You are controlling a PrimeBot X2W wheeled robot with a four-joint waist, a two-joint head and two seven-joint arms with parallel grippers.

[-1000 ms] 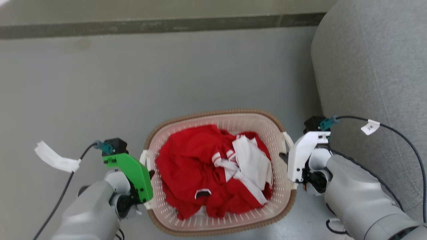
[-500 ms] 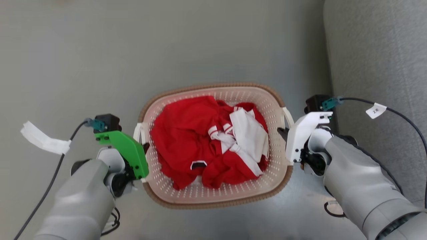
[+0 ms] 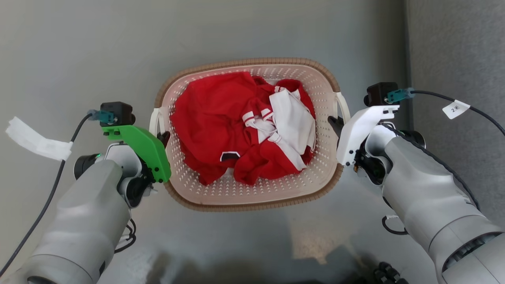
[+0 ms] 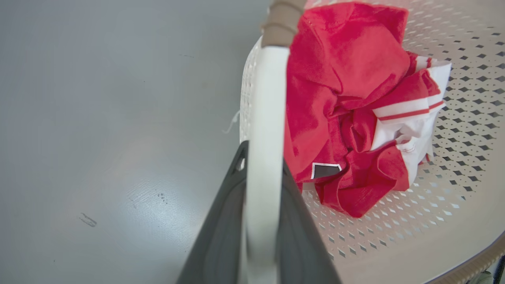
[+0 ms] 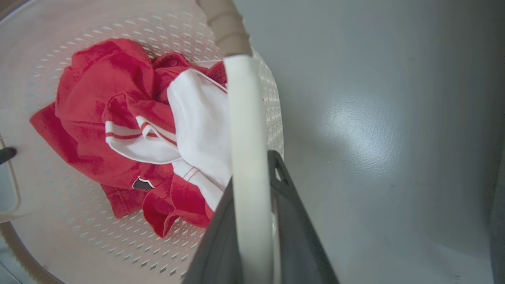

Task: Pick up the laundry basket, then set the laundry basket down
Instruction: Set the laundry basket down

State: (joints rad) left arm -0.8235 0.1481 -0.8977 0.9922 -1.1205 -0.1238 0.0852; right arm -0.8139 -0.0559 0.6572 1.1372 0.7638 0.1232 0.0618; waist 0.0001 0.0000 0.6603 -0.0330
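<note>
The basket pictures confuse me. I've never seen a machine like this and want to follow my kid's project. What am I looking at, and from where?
This is a wheeled robot with two arms. One picture comes from a camera on its head, looking down, and the pale grey arms rise from its bottom corners. The other two come from a camera on each wrist, looking along that arm's two dark fingers.

Below is a grey floor and a cream perforated basket with a brown rim, holding crumpled red and white clothes. The left gripper, under the green cover, is shut on the basket's left handle. The right gripper, under the white cover, is shut on the right handle. In each wrist view the white handle runs between the two fingers. I cannot tell whether the basket is off the floor.
</note>
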